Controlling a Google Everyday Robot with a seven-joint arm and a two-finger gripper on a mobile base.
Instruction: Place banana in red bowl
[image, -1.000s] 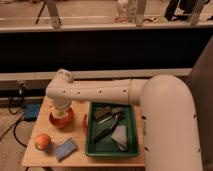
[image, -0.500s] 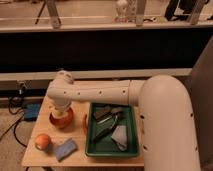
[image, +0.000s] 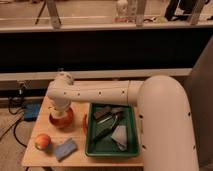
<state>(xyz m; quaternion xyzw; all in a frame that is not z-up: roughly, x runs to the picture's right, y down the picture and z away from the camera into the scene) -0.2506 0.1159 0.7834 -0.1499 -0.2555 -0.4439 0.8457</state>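
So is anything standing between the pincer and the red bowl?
Nothing visible does. The arm's wrist hangs directly over the red bowl at the table's left, hiding the pincer and the bowl's inside. The banana cannot be seen. The orange fruit, blue cloth and green tray all lie off to the sides.

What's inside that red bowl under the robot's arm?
Only the red bowl's rim shows. The gripper hangs directly over it and covers the inside, so whether the banana is in there cannot be seen.
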